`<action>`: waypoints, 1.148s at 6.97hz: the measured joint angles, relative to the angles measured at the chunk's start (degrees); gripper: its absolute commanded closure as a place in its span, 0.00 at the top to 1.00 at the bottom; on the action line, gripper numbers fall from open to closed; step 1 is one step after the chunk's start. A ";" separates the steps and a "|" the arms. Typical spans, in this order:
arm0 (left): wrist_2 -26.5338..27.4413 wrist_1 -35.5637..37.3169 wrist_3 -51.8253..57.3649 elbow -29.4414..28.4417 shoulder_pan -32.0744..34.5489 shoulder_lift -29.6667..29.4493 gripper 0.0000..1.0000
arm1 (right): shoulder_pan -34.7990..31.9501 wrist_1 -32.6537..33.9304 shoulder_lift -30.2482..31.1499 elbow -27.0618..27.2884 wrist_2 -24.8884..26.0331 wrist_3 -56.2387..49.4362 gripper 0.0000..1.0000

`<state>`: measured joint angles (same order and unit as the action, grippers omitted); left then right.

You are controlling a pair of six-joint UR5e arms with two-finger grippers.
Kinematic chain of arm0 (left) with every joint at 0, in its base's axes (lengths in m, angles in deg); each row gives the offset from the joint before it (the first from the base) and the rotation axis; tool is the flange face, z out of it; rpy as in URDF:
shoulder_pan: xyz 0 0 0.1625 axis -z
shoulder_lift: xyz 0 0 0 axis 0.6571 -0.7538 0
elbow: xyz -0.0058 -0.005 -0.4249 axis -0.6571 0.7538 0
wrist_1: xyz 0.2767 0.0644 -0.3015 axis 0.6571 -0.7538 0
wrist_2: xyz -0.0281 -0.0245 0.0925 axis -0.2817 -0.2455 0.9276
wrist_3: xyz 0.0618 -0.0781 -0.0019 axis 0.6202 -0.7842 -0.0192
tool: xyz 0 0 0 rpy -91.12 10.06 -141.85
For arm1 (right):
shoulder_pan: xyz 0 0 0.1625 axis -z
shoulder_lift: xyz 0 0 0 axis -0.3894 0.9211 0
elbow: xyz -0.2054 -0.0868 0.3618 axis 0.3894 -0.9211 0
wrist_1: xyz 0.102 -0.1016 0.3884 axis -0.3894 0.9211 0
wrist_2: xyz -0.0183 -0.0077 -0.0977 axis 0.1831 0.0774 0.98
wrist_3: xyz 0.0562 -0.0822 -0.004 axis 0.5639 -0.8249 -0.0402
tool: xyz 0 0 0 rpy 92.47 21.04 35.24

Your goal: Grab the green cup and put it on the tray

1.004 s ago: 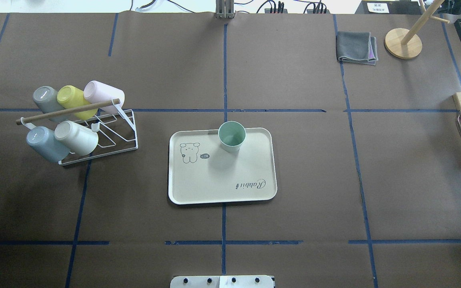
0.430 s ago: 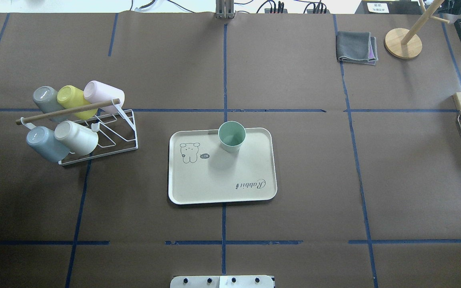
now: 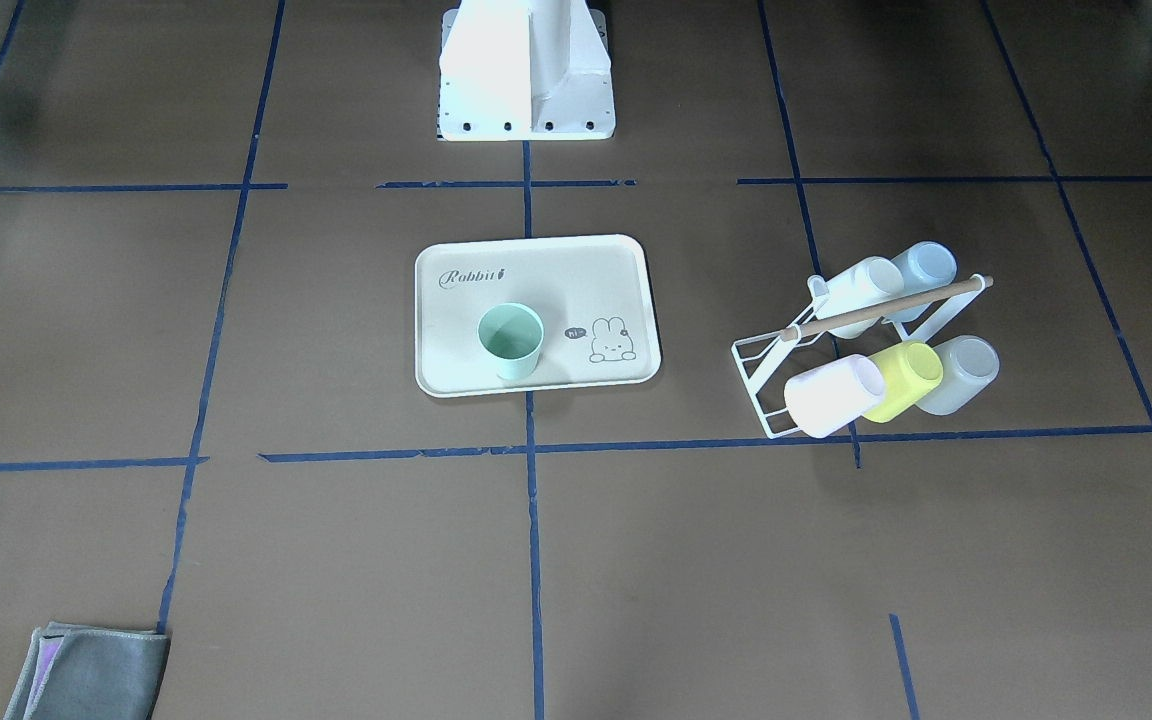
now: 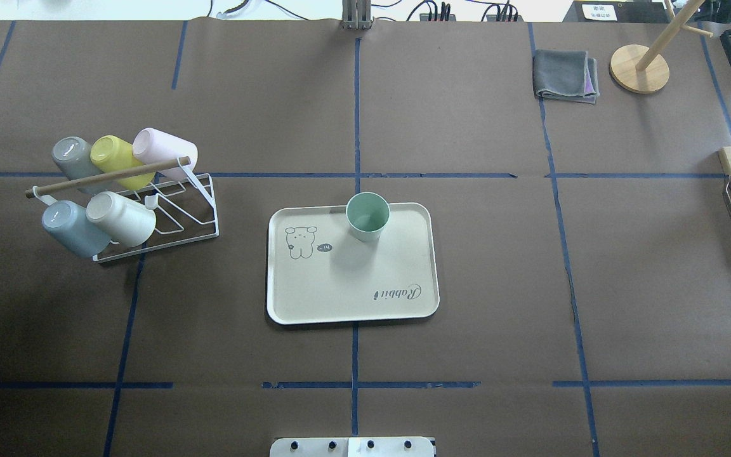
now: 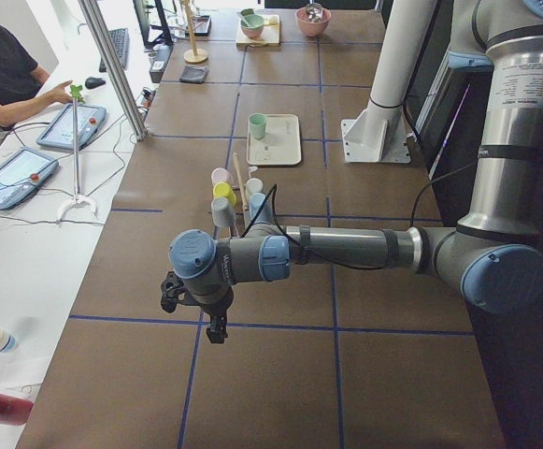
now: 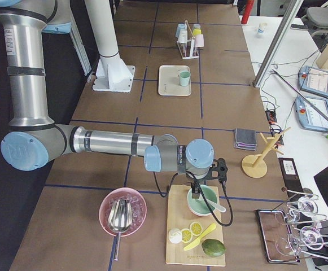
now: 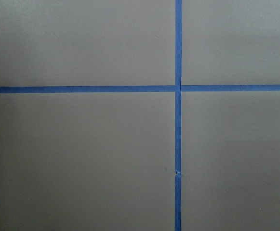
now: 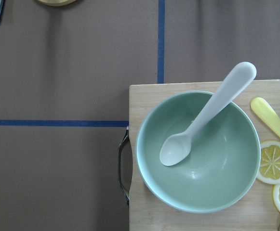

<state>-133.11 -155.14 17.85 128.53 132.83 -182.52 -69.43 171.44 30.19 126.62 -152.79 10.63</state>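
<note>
Nothing has moved: green cup (image 4: 367, 216) stands upright inside tray (image 4: 340, 298), upper rim, mid-frame. Well away hang left fingers (image 5: 217, 329) and right fingers (image 6: 196, 191); both are spread. Looks placed, so keep clear.

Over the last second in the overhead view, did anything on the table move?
Nothing visibly changed. The green cup stands upright on the tray near its far edge as before, and the rack holds the same five cups.
</note>
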 measured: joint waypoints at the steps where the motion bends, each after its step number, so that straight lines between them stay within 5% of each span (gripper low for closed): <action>1: -0.02 0.00 0.04 0.00 0.00 0.02 1.00 | -0.69 2.28 -0.05 0.03 0.32 -1.99 1.00; 8: -0.09 -0.74 0.11 0.19 0.00 0.03 1.00 | -2.31 4.30 -0.37 0.08 2.78 -3.46 1.00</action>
<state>-133.19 -155.88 17.96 128.73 132.83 -182.48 -71.74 175.74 29.82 126.69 -150.02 7.17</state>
